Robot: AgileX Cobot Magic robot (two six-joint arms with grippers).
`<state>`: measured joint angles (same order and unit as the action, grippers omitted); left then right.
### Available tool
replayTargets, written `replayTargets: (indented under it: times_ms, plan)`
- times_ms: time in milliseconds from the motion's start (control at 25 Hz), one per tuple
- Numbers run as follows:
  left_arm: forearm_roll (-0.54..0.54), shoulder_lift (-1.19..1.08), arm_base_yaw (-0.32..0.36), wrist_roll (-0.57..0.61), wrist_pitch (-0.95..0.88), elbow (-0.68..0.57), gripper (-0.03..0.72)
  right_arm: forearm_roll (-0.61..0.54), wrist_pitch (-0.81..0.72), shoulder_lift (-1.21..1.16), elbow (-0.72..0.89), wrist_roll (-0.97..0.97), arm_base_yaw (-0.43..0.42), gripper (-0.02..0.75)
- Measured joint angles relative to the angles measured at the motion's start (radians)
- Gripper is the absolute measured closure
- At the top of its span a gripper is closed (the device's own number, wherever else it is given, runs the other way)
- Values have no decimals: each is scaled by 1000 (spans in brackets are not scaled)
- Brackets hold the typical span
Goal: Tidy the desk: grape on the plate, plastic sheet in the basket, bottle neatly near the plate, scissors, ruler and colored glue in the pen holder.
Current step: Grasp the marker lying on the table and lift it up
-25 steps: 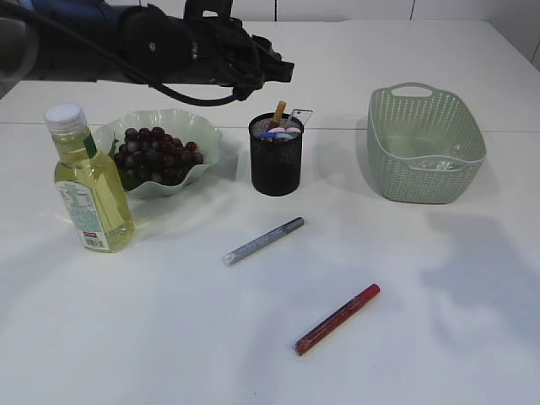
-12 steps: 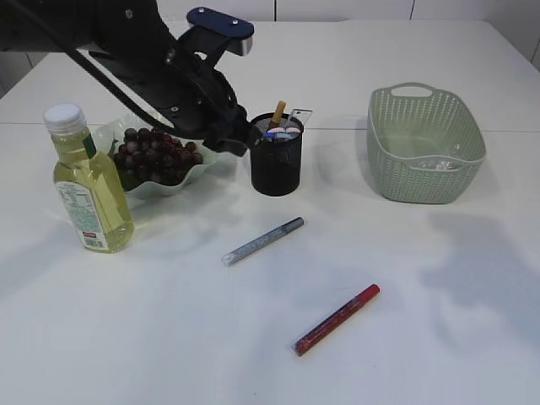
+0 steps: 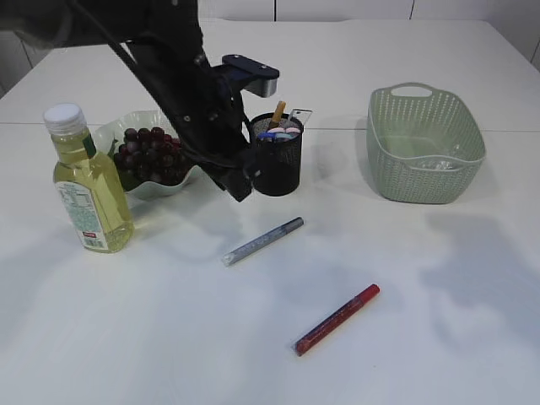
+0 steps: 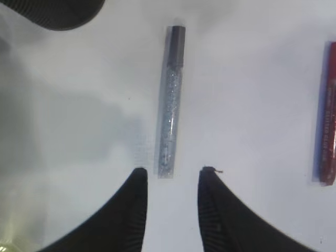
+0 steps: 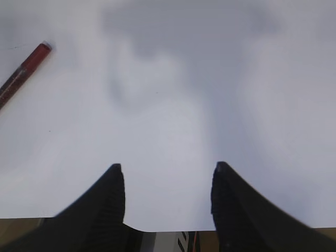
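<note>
A silver glitter glue pen (image 3: 262, 240) lies on the white table in front of the black mesh pen holder (image 3: 276, 164). A red glue pen (image 3: 337, 318) lies nearer the front. My left gripper (image 3: 241, 184) hangs open just left of the holder, above the table. In the left wrist view the open, empty left gripper (image 4: 173, 170) lines up with the near end of the silver pen (image 4: 171, 105), and the red pen (image 4: 328, 113) is at the right edge. My right gripper (image 5: 168, 167) is open and empty over bare table, with the red pen (image 5: 23, 71) at its upper left.
Grapes (image 3: 156, 153) sit on the wavy plate (image 3: 198, 135) at the left. The oil bottle (image 3: 89, 181) stands upright in front of the plate. The green basket (image 3: 424, 143) at the right holds a clear plastic sheet (image 3: 439, 163). The holder has items standing in it.
My left arm has moved forward and down, slightly to the left, to the left front of the pen holder. Nothing on the table has moved.
</note>
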<state>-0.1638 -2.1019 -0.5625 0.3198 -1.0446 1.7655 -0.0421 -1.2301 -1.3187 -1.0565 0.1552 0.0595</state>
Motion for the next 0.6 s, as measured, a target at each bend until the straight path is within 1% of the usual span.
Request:
replayTargets:
  times_ms: [240,320,440,600]
  plan:
    - [-2,-130,0,16,-123,183,445,0,0,0,0,0,0,315]
    - [-2,-171,0,27,-153,226,445,0,0,0,0,0,0,315]
    - [-12,-234,0,43,-169,273,445,0,0,0,0,0,0,315]
    - [-26,-282,-2,75,-171,287,445,0,0,0,0,0,0,315]
